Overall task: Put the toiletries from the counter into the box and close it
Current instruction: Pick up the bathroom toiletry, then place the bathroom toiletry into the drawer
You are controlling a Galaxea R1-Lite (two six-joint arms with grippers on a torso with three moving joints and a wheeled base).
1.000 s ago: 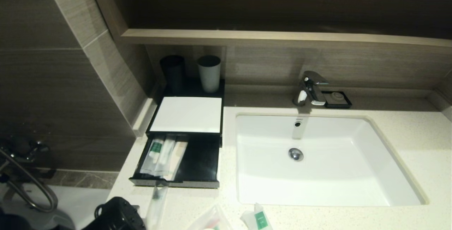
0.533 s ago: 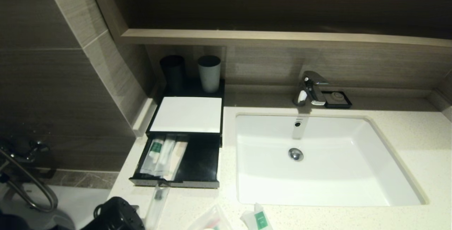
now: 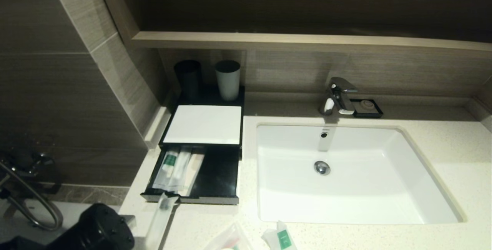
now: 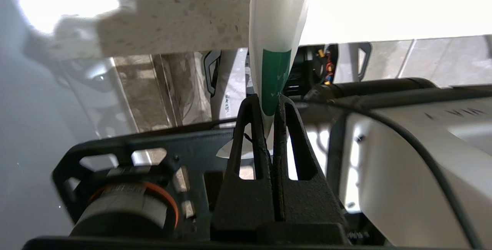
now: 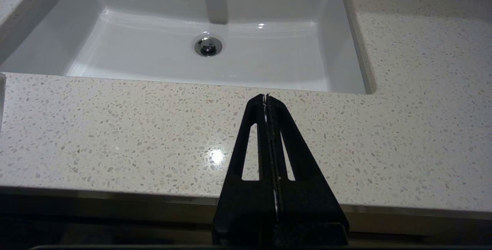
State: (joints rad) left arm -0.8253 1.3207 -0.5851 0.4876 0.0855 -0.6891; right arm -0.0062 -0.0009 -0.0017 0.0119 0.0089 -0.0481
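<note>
My left gripper [image 4: 269, 102] is shut on the lower end of a long thin sleeve [image 4: 275, 31] with a green label. In the head view its black body [image 3: 98, 229] is at the bottom left, off the counter's [image 3: 453, 146] left edge. The sleeve [image 3: 159, 219] slants up with its tip over the front rim of the open drawer [image 3: 217, 181]. The black box [image 3: 202, 124] has a white top. Three packets [image 3: 177, 167] lie in the drawer's left half. A clear pouch [image 3: 226, 239] and a white sachet [image 3: 281, 236] lie on the counter's front. My right gripper [image 5: 266, 97] is shut and empty over the front edge.
The white basin [image 3: 346, 188] is right of the box, with a chrome tap [image 3: 338, 96] and a small black soap dish [image 3: 367, 108] behind it. A dark cup [image 3: 188, 75] and a grey cup [image 3: 227, 79] stand behind the box. A wooden ledge [image 3: 307, 40] runs above.
My left gripper has moved a little up with the sleeve. The sleeve now slants more, and its tip has gone forward onto the drawer's front rim.
</note>
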